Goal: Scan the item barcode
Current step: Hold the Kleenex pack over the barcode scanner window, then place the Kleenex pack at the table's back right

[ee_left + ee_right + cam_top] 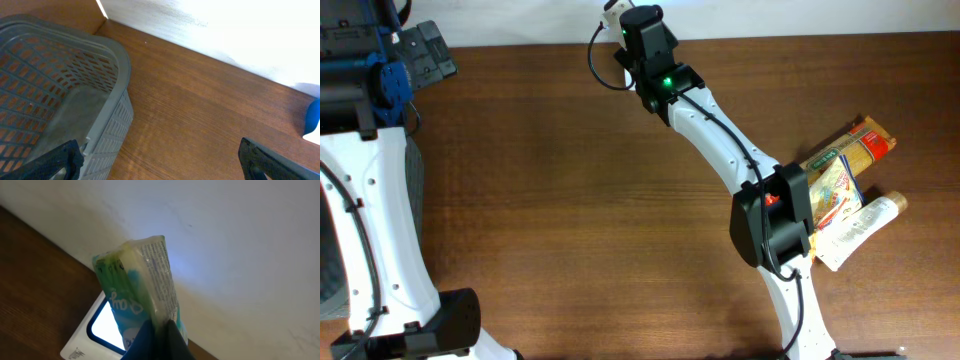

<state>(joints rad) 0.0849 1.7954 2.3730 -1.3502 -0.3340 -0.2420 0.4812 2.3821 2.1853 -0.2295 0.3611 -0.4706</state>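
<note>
The right claw (157, 332) is shut tight on a soft green and white packet (137, 280), pinching it at its bottom edge. The packet stands up in the middle of the right wrist view, and the small print on its side faces right. Just past it, at the lower left, sits a white scanner (81, 346) with a bright glowing window. Seen from above, that arm reaches up to the top middle of the frame, at the far edge of the brown table (570, 200). The left claw (160, 167) is wide open and holds nothing. It hangs over the table next to a gray basket (117, 115) on the left. On the right side of the view from above lie a bag of pasta (862, 140) and a white tube (870, 215).
</note>
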